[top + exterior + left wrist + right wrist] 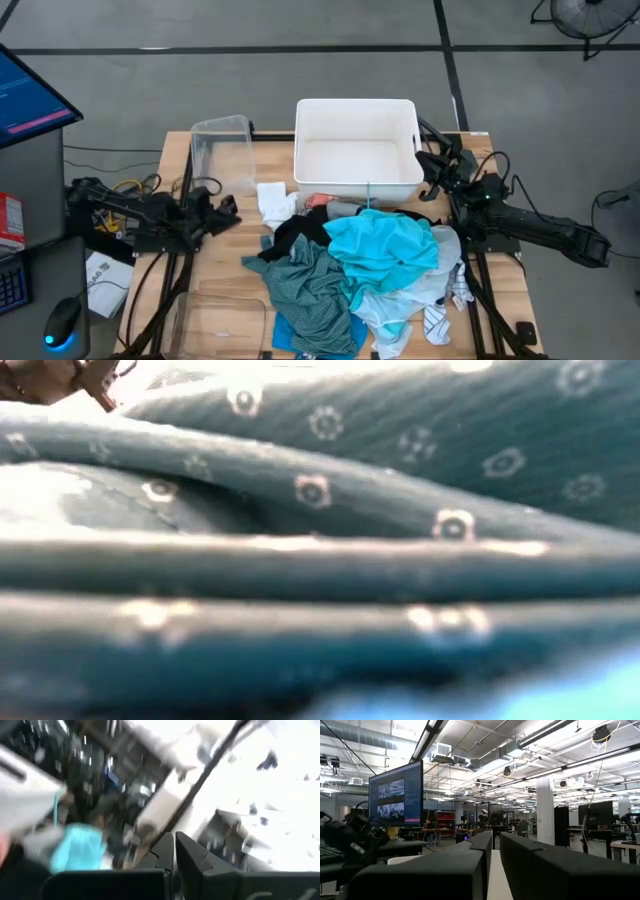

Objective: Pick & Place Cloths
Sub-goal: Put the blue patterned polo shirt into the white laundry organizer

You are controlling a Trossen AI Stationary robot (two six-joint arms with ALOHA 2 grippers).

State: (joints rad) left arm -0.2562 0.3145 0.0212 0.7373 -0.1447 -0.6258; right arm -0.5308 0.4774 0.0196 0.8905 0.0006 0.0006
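Soft pile: cloths heaped at table centre-front, touching front wall of tub.
Nearer arm: right gripper, just beside tub's right side, above pile's right edge; fingers nearly together, nothing held.
Left gripper: closed, empty, left of pile.
Tub: empty.
Clear bin: looks empty.

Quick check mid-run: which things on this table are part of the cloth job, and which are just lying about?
Job:
turquoise cloth
teal-green patterned cloth
black cloth
white cloth
striped sock

Lying about:
white tub
clear bin
second clear bin
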